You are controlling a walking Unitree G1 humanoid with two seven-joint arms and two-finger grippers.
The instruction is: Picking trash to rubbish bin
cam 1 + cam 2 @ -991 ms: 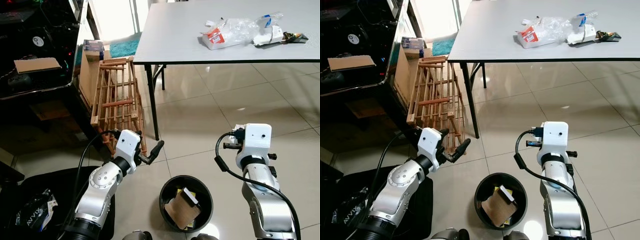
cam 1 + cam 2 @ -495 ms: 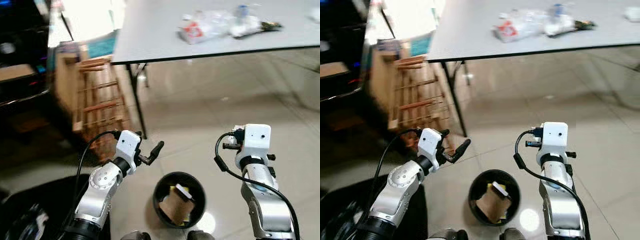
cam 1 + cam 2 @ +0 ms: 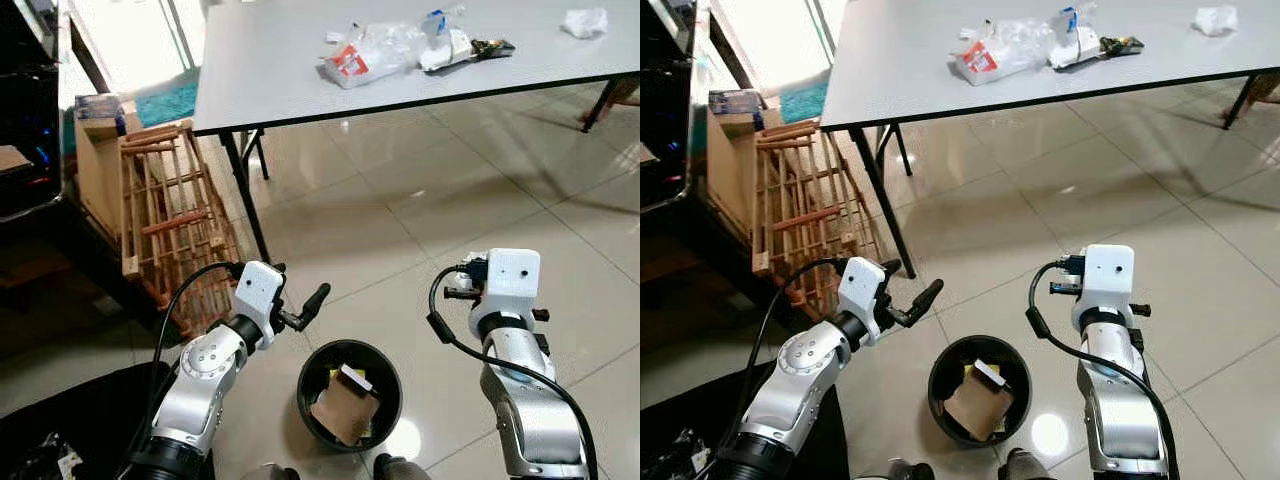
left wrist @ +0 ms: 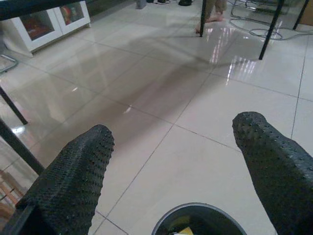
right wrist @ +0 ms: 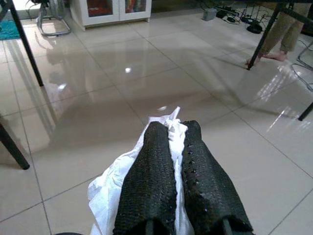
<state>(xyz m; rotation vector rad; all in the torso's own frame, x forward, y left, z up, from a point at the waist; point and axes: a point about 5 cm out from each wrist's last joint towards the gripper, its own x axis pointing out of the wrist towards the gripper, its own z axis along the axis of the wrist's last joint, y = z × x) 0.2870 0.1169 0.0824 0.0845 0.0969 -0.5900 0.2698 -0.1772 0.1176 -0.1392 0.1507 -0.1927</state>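
Note:
A black round rubbish bin (image 3: pixel 310 385) stands on the tiled floor between my two arms, with cardboard and scraps inside. My left gripper (image 4: pixel 173 142) hangs open and empty just up and left of the bin; one black finger (image 3: pixel 314 298) shows in the left eye view. My right gripper (image 5: pixel 178 134) is shut on a crumpled white paper (image 5: pixel 110 196), held to the right of the bin and above floor level. On the grey table (image 3: pixel 260 70) farther off lie a clear plastic bag with a red label (image 3: pixel 365 55), a dark wrapper (image 3: pixel 492 45) and a white paper wad (image 3: pixel 585 20).
A wooden slatted rack (image 3: pixel 170 220) and a cardboard box (image 3: pixel 95 150) stand at the left by the black table leg (image 3: pixel 248 210). A black bag (image 3: pixel 60 440) lies at lower left. A person's feet (image 5: pixel 266 56) stand across the room.
The camera has swung, so the table and rack have shifted left and the blur has cleared. Both arms have moved slightly, still on either side of the bin.

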